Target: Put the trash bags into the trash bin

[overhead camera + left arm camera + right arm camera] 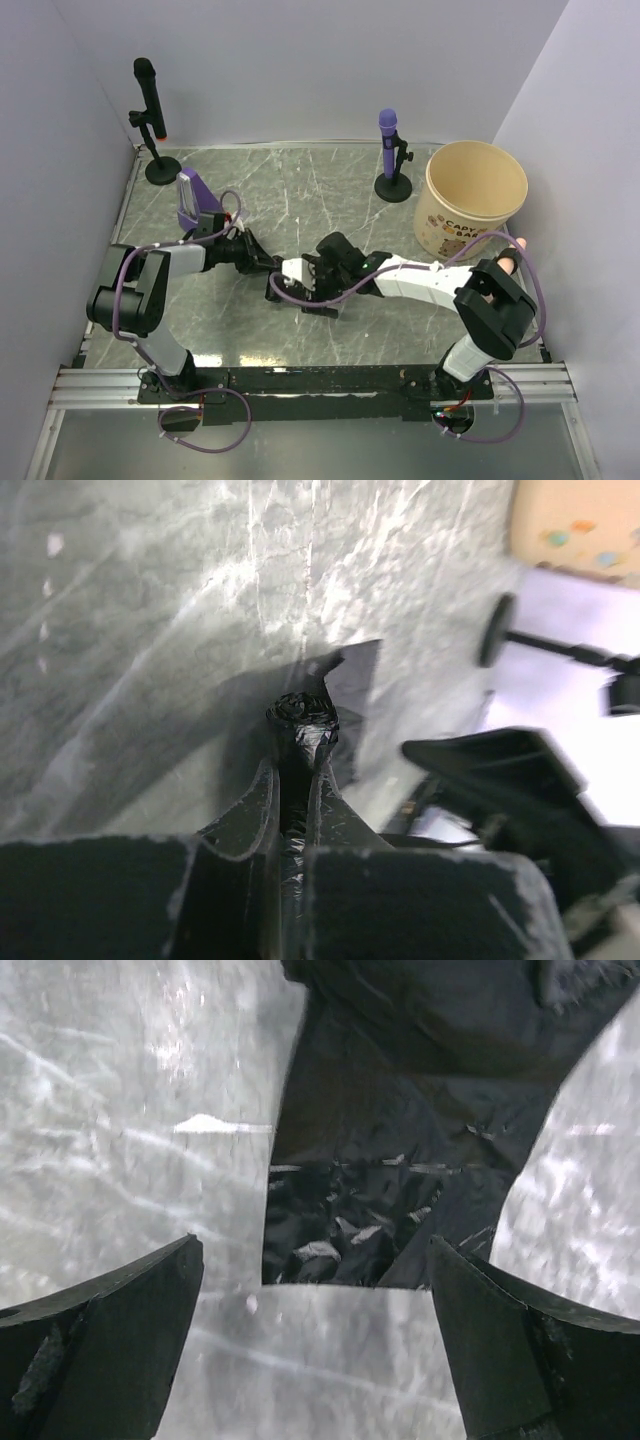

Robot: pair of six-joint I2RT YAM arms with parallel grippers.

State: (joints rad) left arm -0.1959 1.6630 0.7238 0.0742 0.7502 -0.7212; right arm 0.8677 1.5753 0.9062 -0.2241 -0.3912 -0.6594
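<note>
Near edge: metal rail (300,385) carrying both arm bases, on a grey marble-patterned table (300,190) boxed in by plain pale walls (320,60) on three sides. Both arms reach inward and meet mid-table, well to the left of the trash bin (475,195) and nearer the rail than it is. The overhead view shows only a dark tangle of wrists there, and the film is hard to pick out. The wrist cameras settle it. The left gripper (298,750) is clenched on a bunched, twisted strip of the trash bag (300,715), glossy black, with a flap of film trailing over the stone beyond. The right gripper (315,1250) stands released, jaws spread wide. It hangs low over the bag's flat crinkled sheet (370,1190), which the left gripper holds up off the table, between and beyond the right one's fingers (110,1340); whether they touch it I cannot tell. Farther back, the tan bin stands upright close to the right wall, pale inside, with lettering on its side; nothing black shows in it. A purple microphone (388,130) on a round base stands just left of the bin. A black microphone (148,100) stands in the far-left corner, well apart from the bin.
</note>
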